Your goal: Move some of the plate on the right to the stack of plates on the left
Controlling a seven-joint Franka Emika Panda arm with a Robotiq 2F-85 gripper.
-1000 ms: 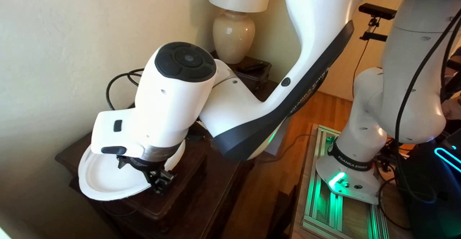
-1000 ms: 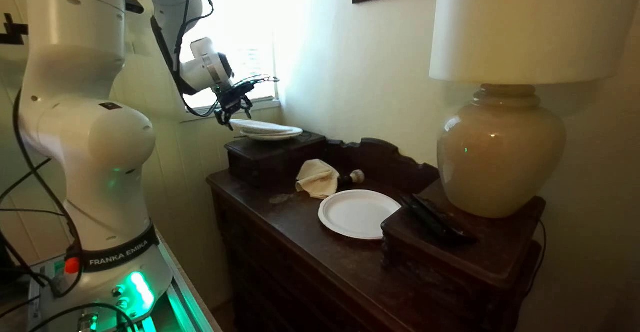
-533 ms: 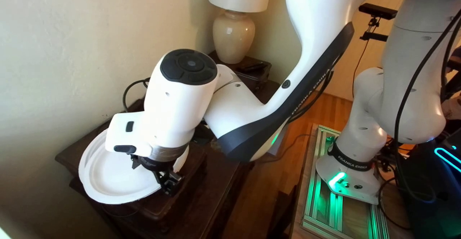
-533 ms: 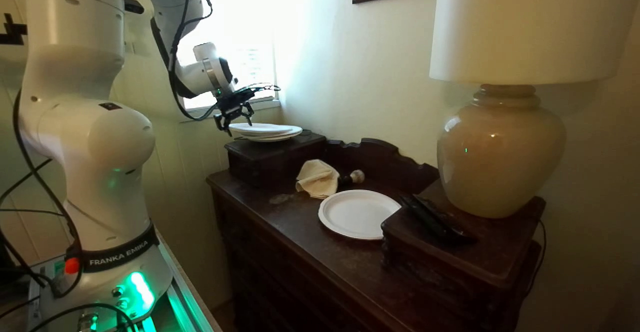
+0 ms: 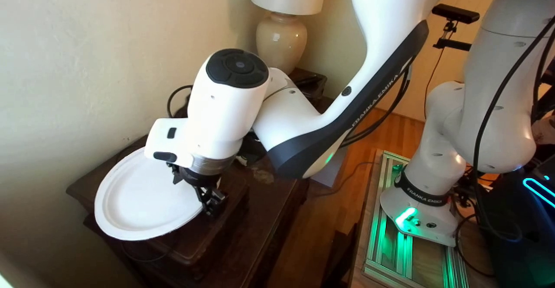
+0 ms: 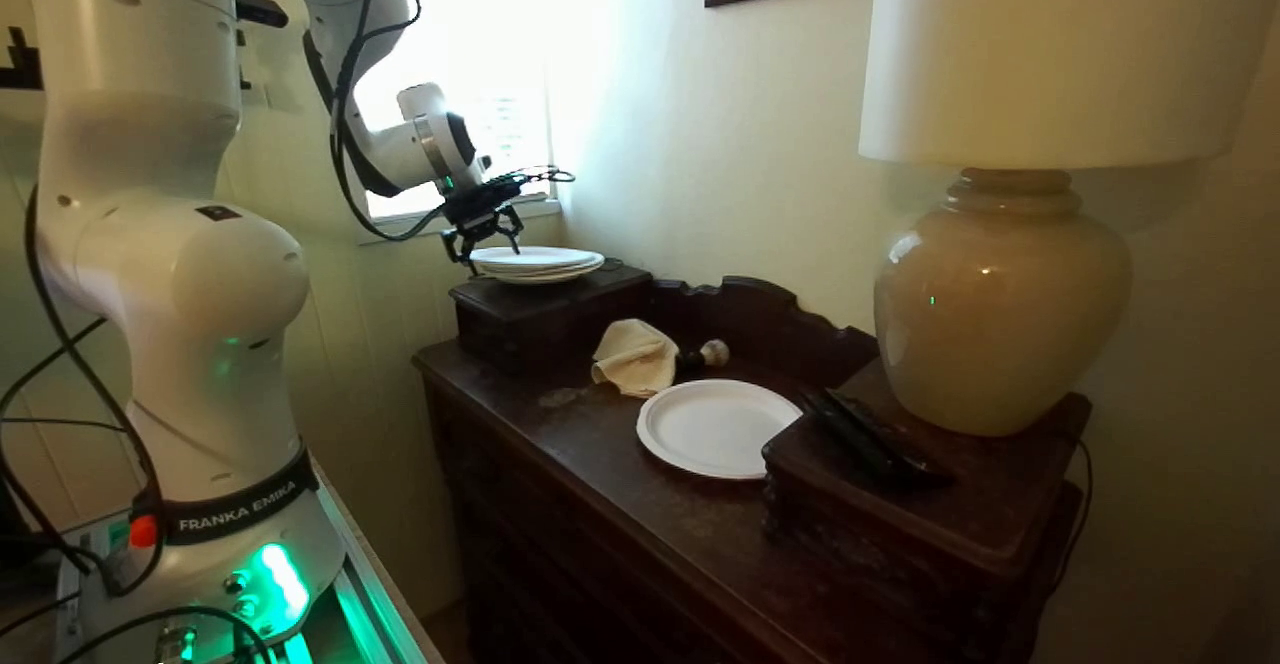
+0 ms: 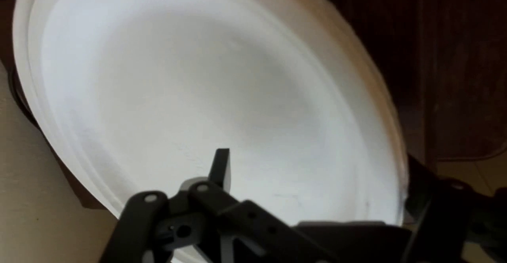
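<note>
A stack of white plates (image 6: 540,261) sits on the dresser's raised left box; it also shows in an exterior view (image 5: 143,197) and fills much of the wrist view (image 7: 198,88). The top plate lies nearly flat and roughly in line with those under it. Another white plate (image 6: 720,429) lies lower on the dresser top to the right. My gripper (image 6: 494,259) is open at the stack's near edge. In the wrist view the gripper (image 7: 319,162) has one finger over the top plate's face and the other outside its rim, close to the edge; contact is unclear.
The dark dresser (image 6: 600,444) has a raised left box (image 6: 520,316). A cream cloth (image 6: 635,356) and a brush-like item (image 6: 705,354) lie between stack and plate. Dark remote-like objects (image 6: 870,444) and a large lamp (image 6: 1000,324) stand on the right box. A wall (image 5: 65,84) borders the dresser.
The top plate was tilted with its near edge raised, then lay offset on the stack, and now lines up with it. My gripper moved right in exterior view 1.
</note>
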